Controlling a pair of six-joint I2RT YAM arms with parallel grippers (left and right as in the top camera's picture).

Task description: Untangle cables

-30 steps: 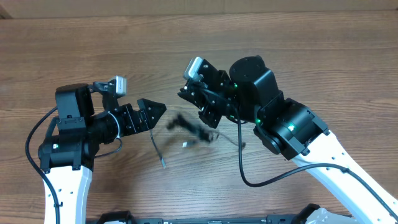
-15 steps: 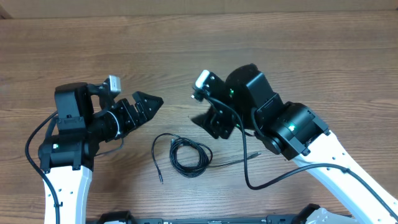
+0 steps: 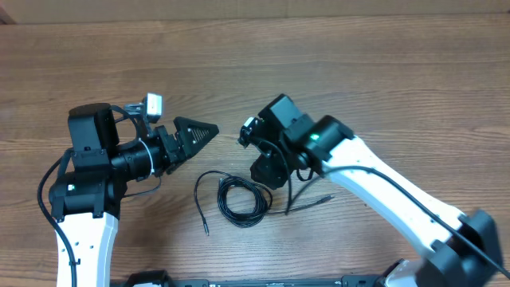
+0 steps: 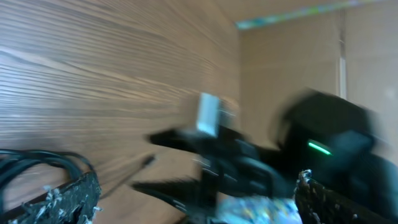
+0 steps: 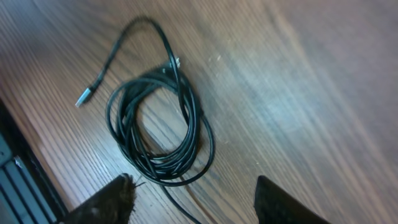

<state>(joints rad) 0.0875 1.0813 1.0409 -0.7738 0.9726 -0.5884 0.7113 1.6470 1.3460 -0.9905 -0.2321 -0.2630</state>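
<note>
Overhead view: cables (image 3: 243, 201) lie on the wooden surface (image 3: 382, 80), near the front edge and between the two arms. Most of the length is wound into one small round coil. One loose strand arcs out of the coil's left side and runs down to a plug end (image 3: 207, 231). A second thin strand trails right from the coil to another tip (image 3: 329, 197).

Left claw (image 3: 203, 134) is up and left of the coil, apart from it, released and gripping nothing. Right claw (image 3: 269, 171) hangs just above and right of the coil. From this view its fingers read as one dark mass, so the gap can't be judged here.

Right wrist view settles that. Both fingers of the right claw (image 5: 193, 183) sit at the bottom corners, spread wide and released, with nothing between them. The cables (image 5: 124, 130) lie flat on the surface ahead of them. Several turns are stacked in the ring, and the silver-tipped plug end (image 5: 84, 98) of the loose strand shows clearly, which overhead is too small to show.

Left wrist view is heavily blurred. The left claw (image 4: 196, 186) shows finger edges far apart at the bottom corners, empty. A slice of the cables (image 4: 37, 163) sits low left. The right arm (image 4: 329, 143) fills the right side with a green light, and its dark claw is near frame centre.
</note>
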